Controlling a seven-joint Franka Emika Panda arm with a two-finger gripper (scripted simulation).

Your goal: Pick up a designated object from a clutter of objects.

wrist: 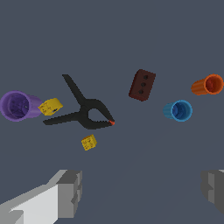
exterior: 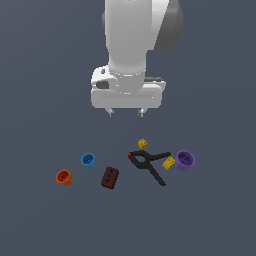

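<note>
The small yellow rectangular block (exterior: pixel 169 162) (wrist: pixel 50 106) lies between the purple cup (exterior: pixel 184 160) (wrist: pixel 17 106) and a handle of the black clamp (exterior: pixel 148 162) (wrist: pixel 83 111), close to both. The tiny yellow cube-like piece (exterior: pixel 142 144) (wrist: pixel 89 142) lies apart, on the clamp's far side. My gripper (exterior: pixel 125 113) (wrist: pixel 140 192) is open and empty. It hangs well above the surface, behind the clutter in the exterior view. Its fingers (wrist: pixel 70 192) frame the wrist view's edge.
A dark red-brown brick (exterior: pixel 110 177) (wrist: pixel 142 85) lies to the exterior view's left of the clamp. A blue cup (exterior: pixel 88 160) (wrist: pixel 178 110) and an orange cup (exterior: pixel 64 177) (wrist: pixel 208 85) lie further left. All rest on a flat dark grey surface.
</note>
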